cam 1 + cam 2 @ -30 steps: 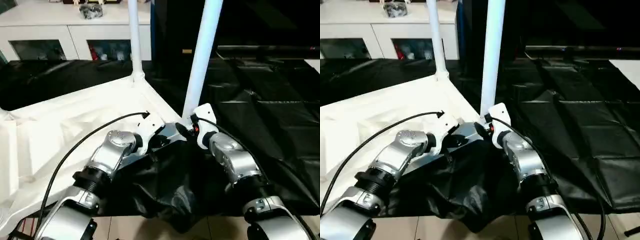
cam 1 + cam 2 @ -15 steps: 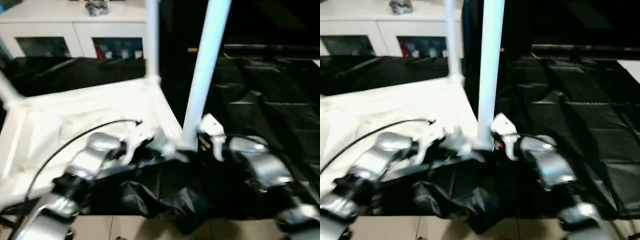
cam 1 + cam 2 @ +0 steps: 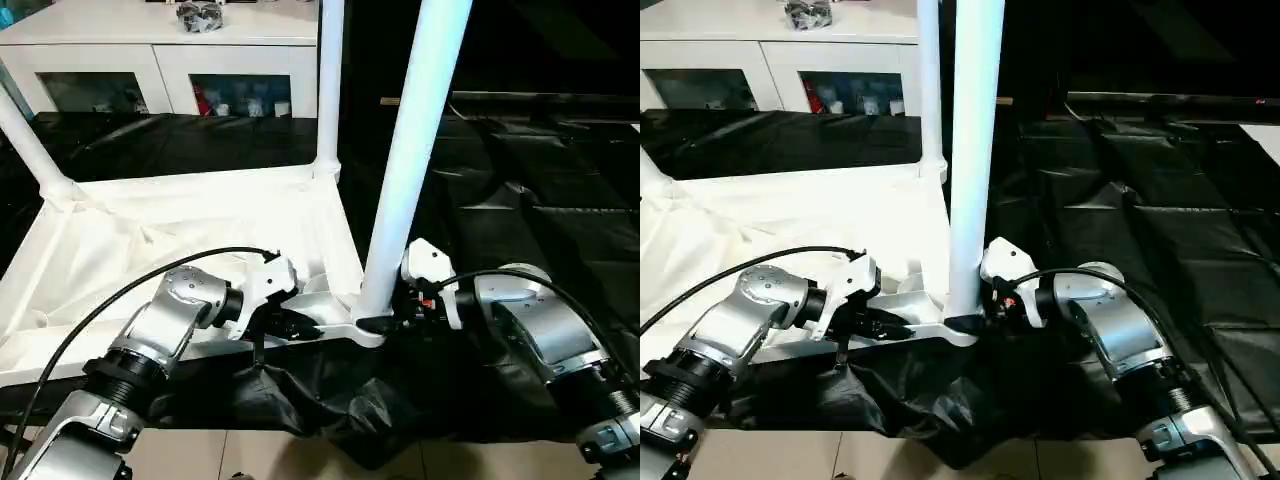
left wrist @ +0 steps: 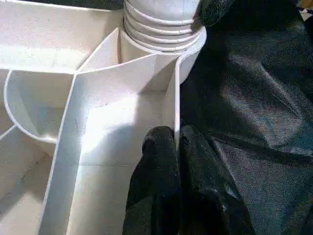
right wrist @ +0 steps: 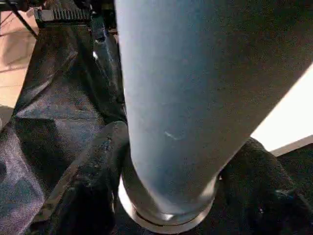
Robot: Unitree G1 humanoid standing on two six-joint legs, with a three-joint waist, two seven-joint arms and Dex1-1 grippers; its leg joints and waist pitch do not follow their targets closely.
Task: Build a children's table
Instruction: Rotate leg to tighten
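The children's table lies upside down: its white ribbed tabletop (image 3: 180,230) faces up on black cloth. Three white legs stand in corner sockets: the near leg (image 3: 415,150), a far one (image 3: 330,80) and one at the left (image 3: 30,140). My left gripper (image 3: 300,325) is shut on the tabletop's thin rim wall (image 4: 173,98) just beside the near corner socket. My right gripper (image 3: 395,318) holds the near leg's base from the right. One black finger (image 5: 100,161) presses one side of the tube (image 5: 195,88) and the other finger (image 5: 254,176) the opposite side.
A white cabinet (image 3: 150,60) with glass doors stands behind the work. Crumpled black cloth (image 3: 540,200) covers the surface to the right and hangs over the front edge, with pale floor (image 3: 250,455) below. Black cables loop over both forearms.
The head view has shifted, bringing the left leg into the picture. My right forearm has swung out to the right while its gripper stayed at the near leg's base. The left gripper kept its hold.
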